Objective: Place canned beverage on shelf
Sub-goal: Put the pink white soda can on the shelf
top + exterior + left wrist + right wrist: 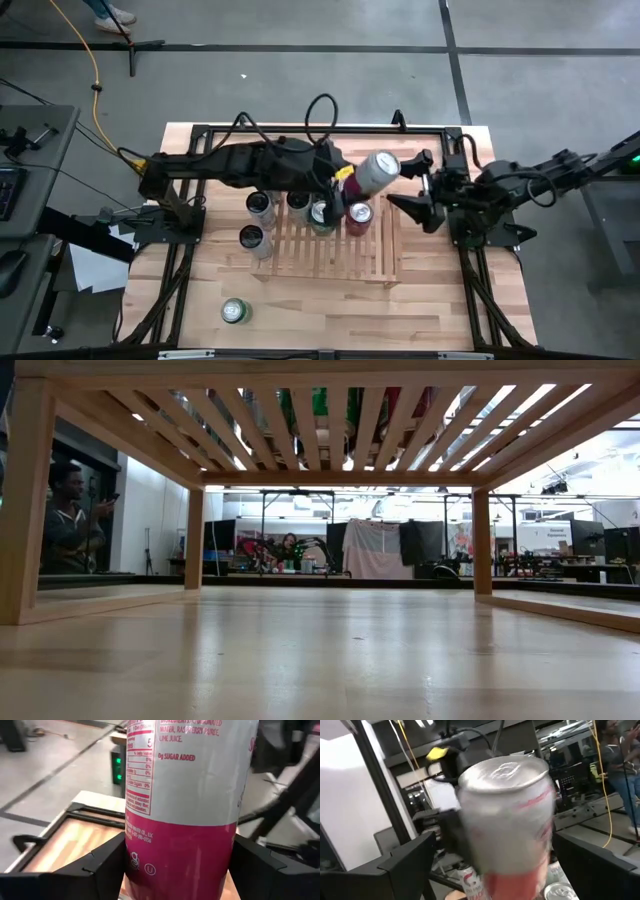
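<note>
From above, the silver-and-pink drink can (pixel 377 171) hangs tipped over the far right corner of the slatted light-wood shelf (pixel 330 262), its silver top pointing right toward the right gripper (pixel 418 196). The left gripper (pixel 347 180) has its jaws clamped on the can's pink lower body; the right jaws stand apart just beside the can's top, touching nothing, so the left arm carries it. Along the shelf's far edge stand a red can (pixel 359 215), a green can (pixel 322 214) and a pale can (pixel 298 203). On the left part of the shelf stand two silver cans (pixel 259 204), and a green-topped can (pixel 236 311) stands well apart on the wooden counter near the front.

The low view looks under the shelf; only can bases show through the slats.

The left wrist view shows the can's long axis running up the picture between its clamped jaws.

The right wrist view shows the can mostly side-on between spread jaws.
</note>
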Controlling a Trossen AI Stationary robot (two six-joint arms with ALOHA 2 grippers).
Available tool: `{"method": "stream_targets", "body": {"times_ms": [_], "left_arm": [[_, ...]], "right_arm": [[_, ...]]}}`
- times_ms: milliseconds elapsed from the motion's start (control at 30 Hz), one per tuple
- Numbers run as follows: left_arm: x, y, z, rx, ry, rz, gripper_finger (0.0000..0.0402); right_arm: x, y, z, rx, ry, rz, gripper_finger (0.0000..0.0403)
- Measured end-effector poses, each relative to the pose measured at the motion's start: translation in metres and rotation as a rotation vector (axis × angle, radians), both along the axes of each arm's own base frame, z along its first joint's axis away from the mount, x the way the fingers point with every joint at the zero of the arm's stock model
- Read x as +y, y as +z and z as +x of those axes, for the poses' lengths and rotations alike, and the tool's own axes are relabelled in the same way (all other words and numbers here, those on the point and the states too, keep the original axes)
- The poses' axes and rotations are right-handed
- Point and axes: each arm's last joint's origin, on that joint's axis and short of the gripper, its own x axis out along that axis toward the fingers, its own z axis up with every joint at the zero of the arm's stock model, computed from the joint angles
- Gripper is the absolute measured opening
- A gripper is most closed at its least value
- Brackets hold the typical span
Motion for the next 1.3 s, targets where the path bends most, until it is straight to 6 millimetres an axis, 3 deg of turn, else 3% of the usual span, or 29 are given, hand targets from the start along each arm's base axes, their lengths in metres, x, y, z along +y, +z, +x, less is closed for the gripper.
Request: {"method": "stream_targets", "body": {"times_ms": [433, 700, 1000, 1100, 1267, 1300], "left_arm": [[-0.016, -0.033, 0.02, -0.079, -0.057, -0.098, 0.0273], [-0.015, -0.02, 0.005, -0.095, -0.058, -0.089, 0.0273], [-0.014, -0.016, 0.001, -0.106, -0.052, -0.09, 0.0273], [-0.013, -0.016, 0.002, -0.106, -0.056, -0.092, 0.0273], [-0.007, -0.013, -0.001, -0.1, -0.118, -0.055, 0.0331], [-0.004, -0.008, -0.01, -0.089, -0.116, -0.053, 0.0344]], "right_arm": [[0.003, -0.003, 0.029, -0.016, 0.028, -0.016, 0.0385], [0.004, 0.011, 0.025, -0.036, 0.079, -0.093, 0.0379], [0.003, 0.015, 0.024, -0.03, 0.067, -0.095, 0.0283], [0.002, 0.015, 0.023, -0.031, 0.066, -0.094, 0.028], [-0.003, 0.016, 0.01, 0.018, 0.036, -0.12, 0.028], [-0.006, 0.014, 0.004, 0.056, 0.015, -0.134, 0.028]]}}
